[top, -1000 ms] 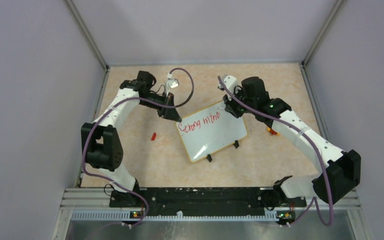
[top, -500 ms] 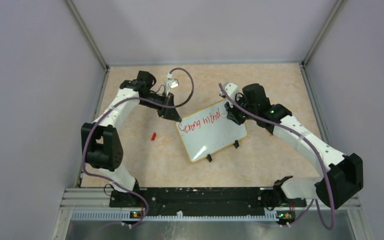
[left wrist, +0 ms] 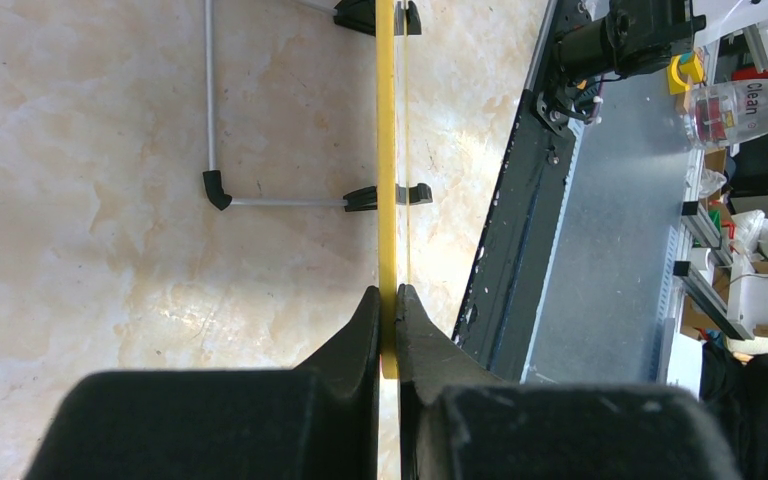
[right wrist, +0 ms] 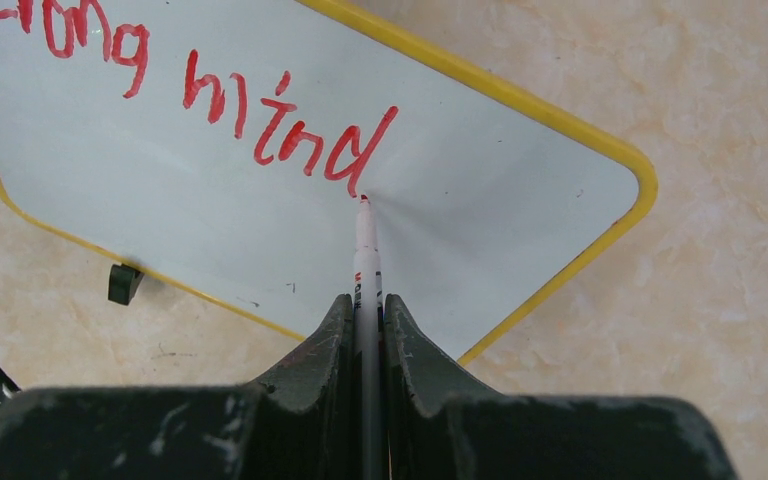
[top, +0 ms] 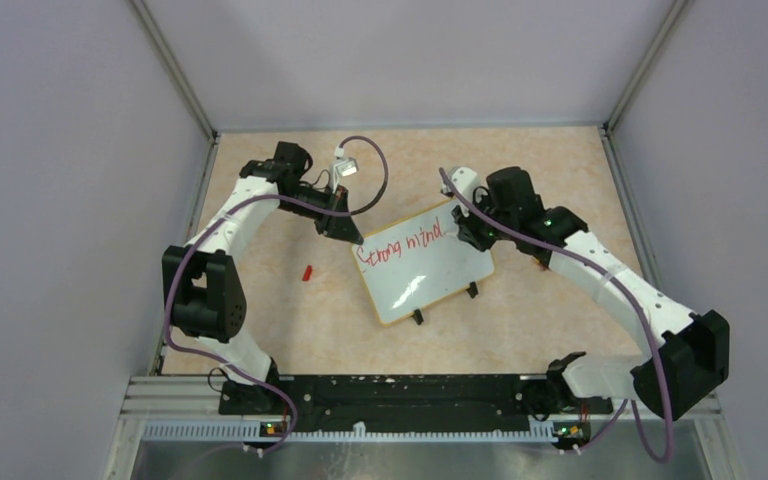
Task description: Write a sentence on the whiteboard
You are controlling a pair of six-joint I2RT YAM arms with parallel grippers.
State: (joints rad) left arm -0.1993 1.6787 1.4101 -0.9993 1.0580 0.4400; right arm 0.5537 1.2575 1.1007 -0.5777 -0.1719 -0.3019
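While the left jaws pinch the whiteboard (top: 430,278) rim mid-worktop, the right jaws, closed around a marker (right wrist: 365,250), complete "mind" of the sentence (top: 400,243); a comma seems due next.

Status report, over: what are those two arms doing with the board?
Left gripper shut on whiteboard rim. Right gripper shut on marker, tip at the d of mind. Sentence reads "Strong mind". Nothing blocking; red cap lies clear, left of board.
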